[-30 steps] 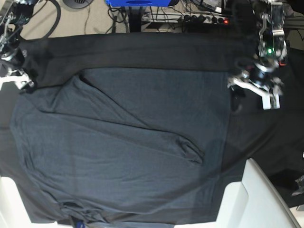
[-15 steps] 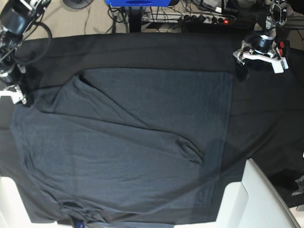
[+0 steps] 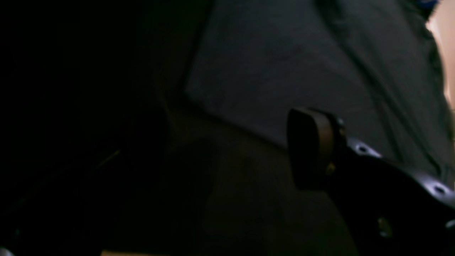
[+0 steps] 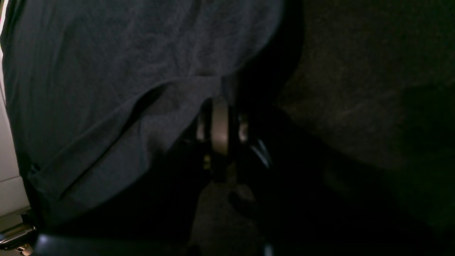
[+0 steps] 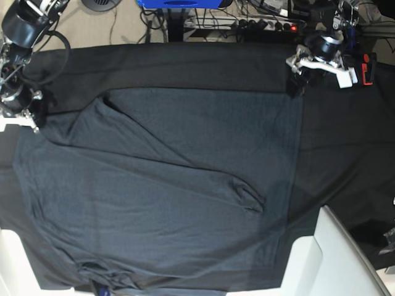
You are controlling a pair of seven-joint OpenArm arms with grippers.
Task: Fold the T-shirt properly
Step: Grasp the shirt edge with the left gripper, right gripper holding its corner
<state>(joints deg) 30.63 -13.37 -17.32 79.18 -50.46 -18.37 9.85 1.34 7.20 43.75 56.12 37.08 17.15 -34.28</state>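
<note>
The T-shirt [image 5: 166,191] lies spread across the black tablecloth [image 5: 185,65], reaching its near edge, with a diagonal crease through the middle. The right gripper [image 4: 220,106] is closed, pinching the shirt's edge at the cloth's left side. The left gripper [image 5: 295,77] hovers with jaws wide apart, holding nothing, above the shirt's far right corner.

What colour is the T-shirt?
Dark charcoal blue-grey T-shirt, lighter than the black tablecloth; clearest in the base view.

The right hand [image 4: 220,129] has its fingers pressed together, seemingly nipping dark cloth. The left hand [image 5: 318,61] hangs raised with its fingers [image 3: 312,145] spread apart.
</note>
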